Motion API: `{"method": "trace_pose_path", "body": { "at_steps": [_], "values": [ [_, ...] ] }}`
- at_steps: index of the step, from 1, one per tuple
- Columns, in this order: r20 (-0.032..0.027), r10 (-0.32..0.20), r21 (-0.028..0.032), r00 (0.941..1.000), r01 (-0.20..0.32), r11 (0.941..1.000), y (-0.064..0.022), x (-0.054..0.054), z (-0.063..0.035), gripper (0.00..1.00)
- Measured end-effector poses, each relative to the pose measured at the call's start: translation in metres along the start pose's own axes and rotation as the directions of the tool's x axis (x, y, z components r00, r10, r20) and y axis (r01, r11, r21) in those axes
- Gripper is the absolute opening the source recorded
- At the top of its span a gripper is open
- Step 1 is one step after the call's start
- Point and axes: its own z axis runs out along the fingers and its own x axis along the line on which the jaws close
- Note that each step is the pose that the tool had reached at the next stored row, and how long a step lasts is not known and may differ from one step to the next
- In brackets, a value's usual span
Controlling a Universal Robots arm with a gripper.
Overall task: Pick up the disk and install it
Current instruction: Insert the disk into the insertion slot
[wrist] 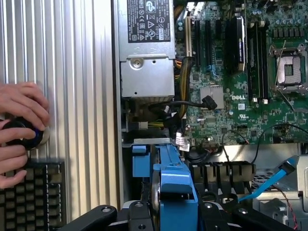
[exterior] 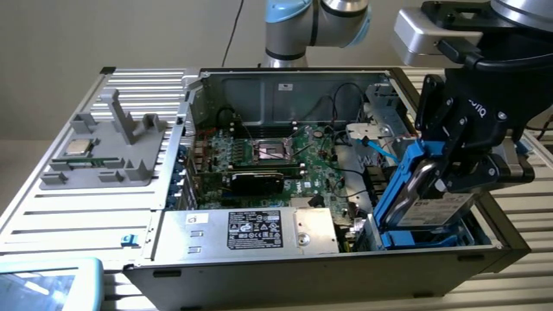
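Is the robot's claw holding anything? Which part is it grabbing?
Yes. The gripper holds the disk, the drive in its blue carrier, by its upper end. The disk stands on edge over the open computer case.

Exterior high, oblique; wrist close, downward (shared motherboard (exterior: 315,170))

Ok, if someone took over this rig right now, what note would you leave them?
Gripper: jaws shut on the disk.
Disk: on edge, tilted, lower end down inside the open computer case, at the exterior view's right end.
Done: disk picked up and brought to the case.
Left: disk not seated; install unfinished.
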Motion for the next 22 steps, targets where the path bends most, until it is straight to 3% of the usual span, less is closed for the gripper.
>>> {"method": "trace_pose_path", "body": {
  "at_steps": [22],
  "values": [
    [-0.0002,0.000,0.0000,1.0000,0.000,1.0000,-0.0006,0.0001,0.0079,0.38]
  ]
}}
